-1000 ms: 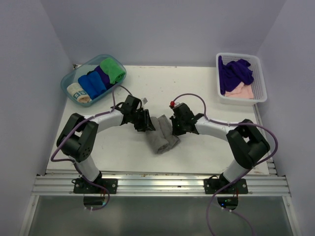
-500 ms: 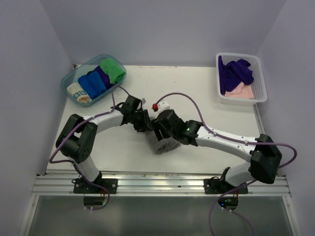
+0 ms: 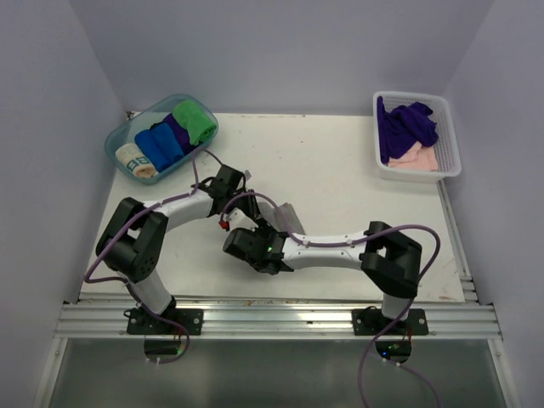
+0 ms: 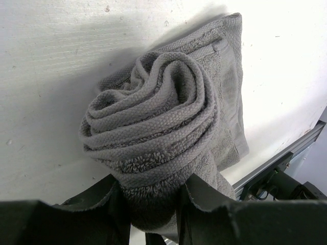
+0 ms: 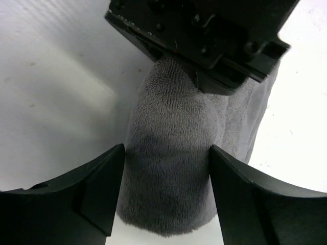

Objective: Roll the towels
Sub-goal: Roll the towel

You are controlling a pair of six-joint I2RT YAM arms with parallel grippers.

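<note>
The grey towel is rolled into a thick spiral on the table, with a loose flap lying to its right. My left gripper is shut on one end of the roll, whose pile bulges between the two fingers. My right gripper is open; its fingers stand wide on either side of the roll's other end, right at its flanks without squeezing it. In the top view the right gripper sits just in front of the left gripper. The dark purple towel and the pale pink towel lie crumpled in the basket.
A white slotted basket stands at the back right. A clear blue bin at the back left holds several rolled cloths: green, blue, purple, beige. The right arm's forearm stretches low across the table's near side.
The right gripper let go at the towel's right side and opened. The arm swung round to the near side and now straddles the roll's end. The left gripper kept its grip.
</note>
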